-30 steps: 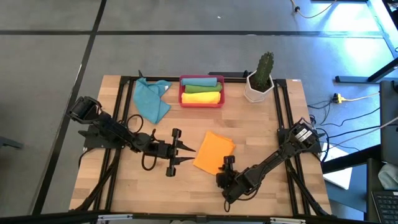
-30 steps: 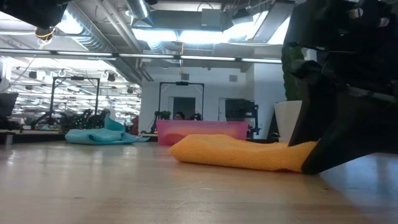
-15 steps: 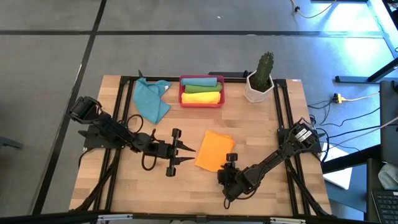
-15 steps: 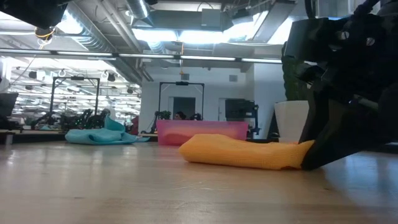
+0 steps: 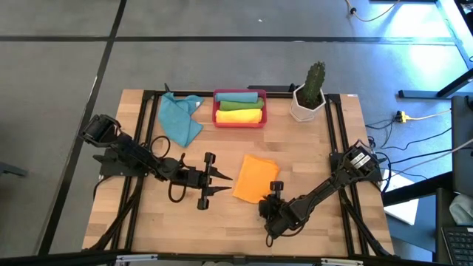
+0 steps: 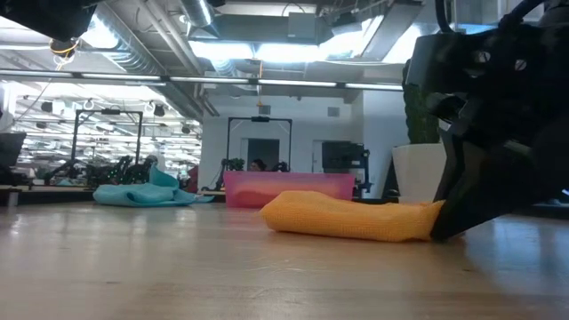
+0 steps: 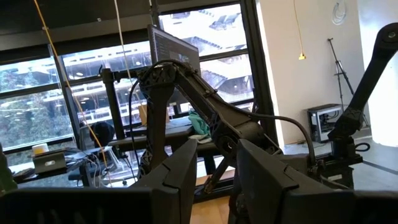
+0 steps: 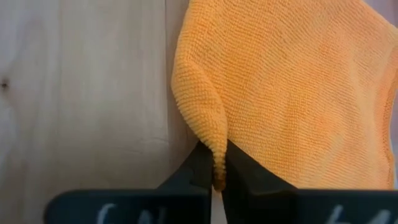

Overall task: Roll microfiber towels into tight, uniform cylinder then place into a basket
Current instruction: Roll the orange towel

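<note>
A: What is in the red basket (image 5: 239, 122)?

B: 3 rolled towels lie in it, side by side. The blue roll is at the far side, the green roll is in the middle and the yellow roll (image 5: 239, 115) is at the near side. All 3 rolls lie long-ways across the basket, from left to right. The basket sits at the far edge of the counter (image 5: 148, 222).

A: Is there another pot?

B: Yes, a white pot (image 5: 305, 109) with a green cactus (image 5: 315, 80) stands just right of the basket.

A: Where is the orange towel (image 5: 255, 177)?

B: It lies flat near the middle of the counter, in front of the basket. It sits turned, so 1 corner points toward the right hand (image 5: 274, 193) and the other corners point away.

A: What is the right hand doing?

B: It is clenched on that near corner of the orange towel. In the right wrist view, the 2 dark fingers (image 8: 198, 167) pinch a little raised fold of the cloth, and the rest of the towel spreads away from the hand.

A: And the left hand (image 5: 219, 184)?

B: It is held high over the counter, just left of the orange towel. Its fingers stand a little apart and hold nothing.

A: Any more towels?

B: A teal towel (image 5: 179, 118) lies crumpled just left of the basket.
</note>
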